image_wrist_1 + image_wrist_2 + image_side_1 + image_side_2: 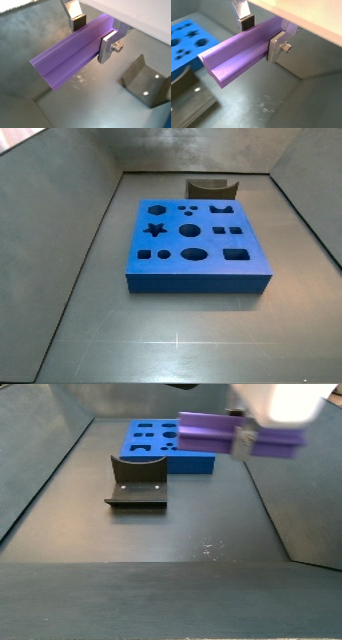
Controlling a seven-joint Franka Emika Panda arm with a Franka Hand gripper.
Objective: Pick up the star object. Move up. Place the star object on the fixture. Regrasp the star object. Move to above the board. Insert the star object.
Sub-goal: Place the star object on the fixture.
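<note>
In both wrist views my gripper (pixel 92 34) (pixel 262 35) is shut on the star object (pixel 67 62) (pixel 234 62), a long purple ridged peg held crosswise, gripped near its middle. One silver finger (pixel 107 47) presses the near face, while the dark pad of the other sits behind the far edge. A side view shows the peg (pixel 214 434) in the air, above and to the right of the fixture (pixel 138 481), with the blurred gripper (pixel 247 436) near its middle. The blue board (pixel 194 243) with its star hole (pixel 155 229) lies flat; no gripper appears in that view.
The dark fixture (pixel 207 188) stands just behind the board, and also shows below the peg in the wrist views (pixel 143 80) (pixel 191 100). A corner of the board (pixel 188 40) is in a wrist view. Grey walls (pixel 60 198) ring the floor on all sides.
</note>
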